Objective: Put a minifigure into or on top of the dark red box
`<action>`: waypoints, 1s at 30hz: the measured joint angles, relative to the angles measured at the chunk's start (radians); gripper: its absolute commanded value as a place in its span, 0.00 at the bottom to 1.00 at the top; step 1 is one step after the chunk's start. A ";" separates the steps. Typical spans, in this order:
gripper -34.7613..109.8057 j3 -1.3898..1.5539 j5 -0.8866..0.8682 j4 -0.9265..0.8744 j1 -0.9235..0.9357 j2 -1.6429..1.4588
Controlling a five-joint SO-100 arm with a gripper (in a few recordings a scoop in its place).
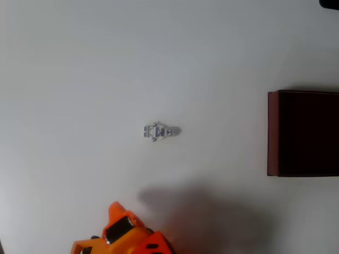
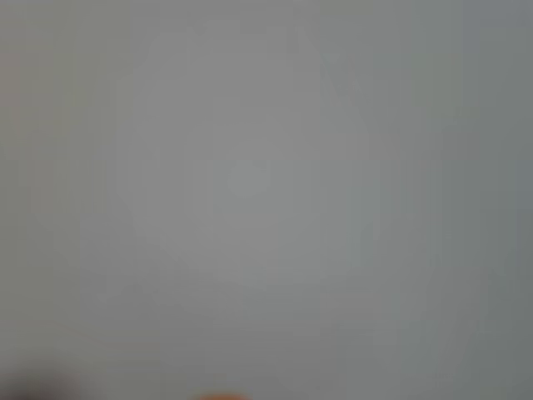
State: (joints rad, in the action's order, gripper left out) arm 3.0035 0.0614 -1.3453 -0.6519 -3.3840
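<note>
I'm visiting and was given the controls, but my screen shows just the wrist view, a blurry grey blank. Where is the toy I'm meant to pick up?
Observer: In the overhead view the minifigure lies flat on the white table, near the middle of the picture.
Operator: And the box?
Observer: The dark red box sits at the right edge, well apart from the minifigure, its dark inside facing up.
Operator: Where is the arm?
Observer: The orange arm is at the bottom edge, below and left of the minifigure, touching nothing. Whether the gripper is open cannot be told.
</note>
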 measured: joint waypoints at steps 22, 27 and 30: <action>0.27 0.000 0.000 0.000 0.000 0.000; 0.32 0.000 -0.025 0.000 0.002 0.003; 0.35 0.000 -0.046 -0.002 0.040 0.012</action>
State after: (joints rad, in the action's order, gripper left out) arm 3.0035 0.0153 -1.3468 -0.6121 -3.3717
